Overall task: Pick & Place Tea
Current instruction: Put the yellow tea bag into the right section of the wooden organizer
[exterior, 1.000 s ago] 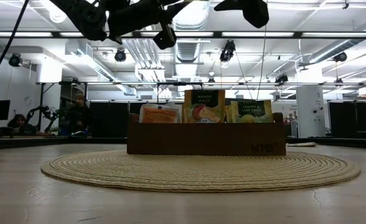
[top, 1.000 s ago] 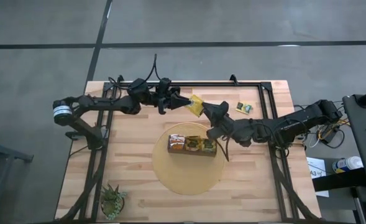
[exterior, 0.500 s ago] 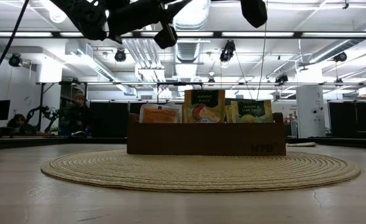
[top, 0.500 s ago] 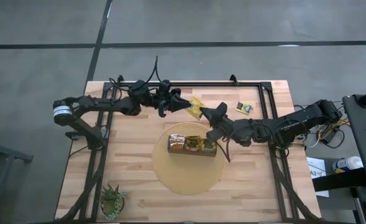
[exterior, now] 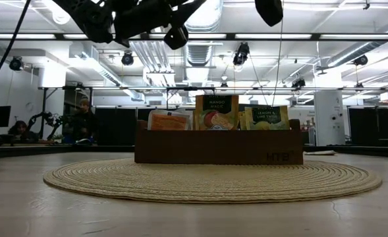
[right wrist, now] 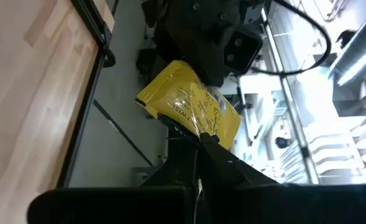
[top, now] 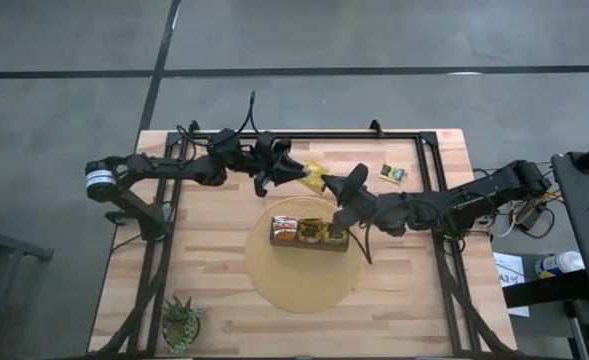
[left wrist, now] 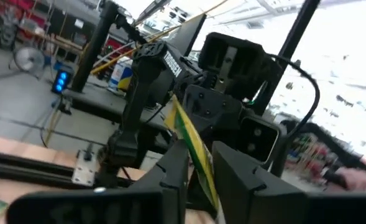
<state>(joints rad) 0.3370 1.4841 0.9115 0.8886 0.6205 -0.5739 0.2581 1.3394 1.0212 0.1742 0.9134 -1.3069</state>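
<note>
A yellow tea sachet [top: 316, 178] hangs in the air above the table's far half, between my two grippers. My left gripper [top: 300, 177] comes at it from the table's left. Its fingers [left wrist: 173, 177] stand a little apart on either side of the sachet [left wrist: 195, 152]. My right gripper [top: 332, 185] comes from the right and is shut on the sachet [right wrist: 189, 106]. Below, a dark wooden box [top: 309, 234] with upright sachets [exterior: 217, 112] stands on a round woven mat [top: 304, 285]. Another sachet [top: 392, 173] lies flat on the table at the far right. My left gripper has the sachet's edge [left wrist: 201, 171] passing edge-on through the gap between its fingers; I cannot tell whether they touch it. My right gripper pinches the sachet's edge [right wrist: 202, 132] between its two fingertips, coming level from the table's right. The sachet is lifted clear of the table.
A small green plant [top: 182, 322] stands at the table's near left corner. A black frame [top: 414, 137] runs along the table's far and side edges. Bare wood lies left and right of the mat.
My right gripper has moved a little toward the sachet and shut on its edge. My left gripper has rolled slightly at the wrist in place. The sachet stays in the air between them.
</note>
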